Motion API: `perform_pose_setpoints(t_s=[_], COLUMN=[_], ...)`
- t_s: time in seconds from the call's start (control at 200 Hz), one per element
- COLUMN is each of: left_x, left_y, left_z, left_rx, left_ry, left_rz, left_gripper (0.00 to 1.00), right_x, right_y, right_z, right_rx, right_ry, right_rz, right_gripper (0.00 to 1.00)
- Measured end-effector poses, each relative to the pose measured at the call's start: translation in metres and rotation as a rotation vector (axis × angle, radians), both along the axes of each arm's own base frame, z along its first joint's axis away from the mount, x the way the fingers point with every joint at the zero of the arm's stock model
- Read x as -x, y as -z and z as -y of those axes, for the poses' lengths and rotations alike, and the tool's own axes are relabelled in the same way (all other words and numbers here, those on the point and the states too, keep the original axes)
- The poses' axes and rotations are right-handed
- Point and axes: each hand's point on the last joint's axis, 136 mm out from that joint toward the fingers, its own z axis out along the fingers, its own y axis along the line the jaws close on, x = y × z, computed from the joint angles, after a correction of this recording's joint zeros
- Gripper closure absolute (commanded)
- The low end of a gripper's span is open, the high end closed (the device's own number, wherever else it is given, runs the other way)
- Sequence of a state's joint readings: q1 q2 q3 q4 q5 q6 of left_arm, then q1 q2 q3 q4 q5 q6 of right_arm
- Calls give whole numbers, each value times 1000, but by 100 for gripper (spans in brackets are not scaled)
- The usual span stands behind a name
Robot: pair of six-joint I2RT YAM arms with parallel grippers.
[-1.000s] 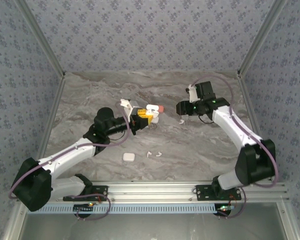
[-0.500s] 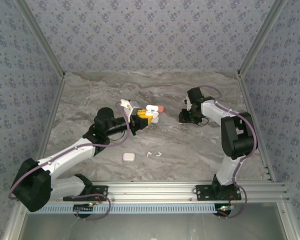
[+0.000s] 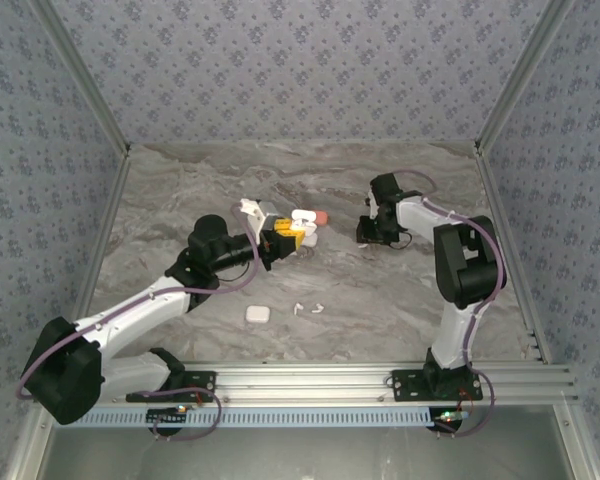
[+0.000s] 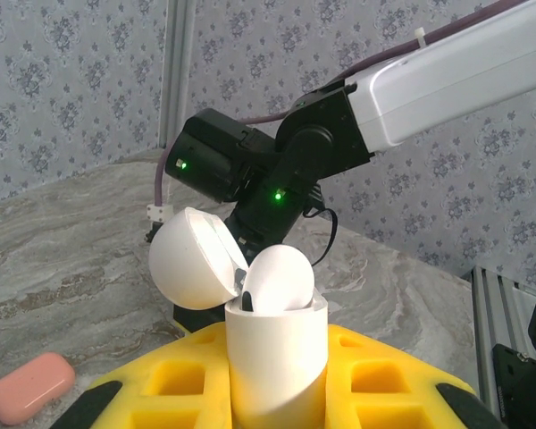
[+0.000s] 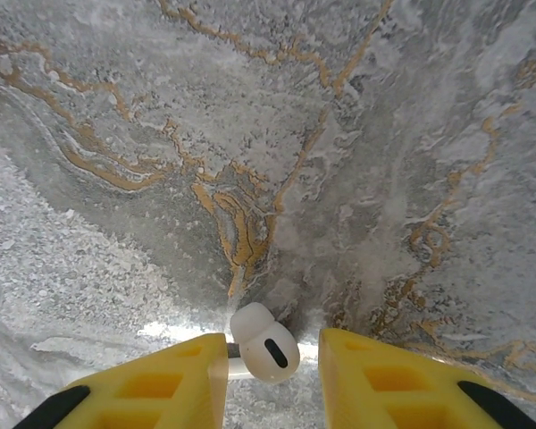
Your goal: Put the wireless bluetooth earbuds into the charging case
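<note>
Gripping, left gripper [image 3: 285, 236]: was clamped on the white charging case [image 4: 277, 353], lid tipped open; a seated earbud [image 4: 277, 277] apparently sat inside.
Right gripper [image 5: 272, 359]: hung low over the marble table [image 5: 250, 134], its yellow fingers parted either side of a white earbud [image 5: 266, 344] lying there.
Pink case [image 4: 31, 398]: lay on the table beside the left gripper.
Loose earbuds [image 3: 299, 308]: two, near a closed white case [image 3: 257, 313].
</note>
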State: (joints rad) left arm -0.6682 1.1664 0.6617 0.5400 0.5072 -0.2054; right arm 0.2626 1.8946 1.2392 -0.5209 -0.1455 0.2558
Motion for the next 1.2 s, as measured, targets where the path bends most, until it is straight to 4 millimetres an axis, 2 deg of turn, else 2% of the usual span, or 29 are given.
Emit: perform_pose_setpoints(t_s=[0.515,0.65,0.715,0.81,0.979,1.094,1.199], left_x=[1,1,1,3,4,5,7], left_y=[-1,0,0,-1,3,5,6], left_z=[-2,-2,-3,-3,-4,-4,-1], left_rx=[-7,-8,-8,-5,-8,-8,-4], left_ry=[-4,-8,-7,-7,-7,2,22], left_rz=[2,1,1,4,-1,-6,-14], left_gripper=[100,100,100,100,100,100,100], right_x=[-2,-2,0,3,14,27,46], right_y=[6,1,-8,-38,-123,-176,-213], right_z=[-7,-9,-12,-15,-19,-20,-28], right_rx=[4,4,2,-4,-27,-27,-19], right_ry=[-17,-37,-62,-114,-218,-297,-388], right_rz=[-9,9,37,121,365,526,649], right_gripper=[81,81,81,81,81,81,80])
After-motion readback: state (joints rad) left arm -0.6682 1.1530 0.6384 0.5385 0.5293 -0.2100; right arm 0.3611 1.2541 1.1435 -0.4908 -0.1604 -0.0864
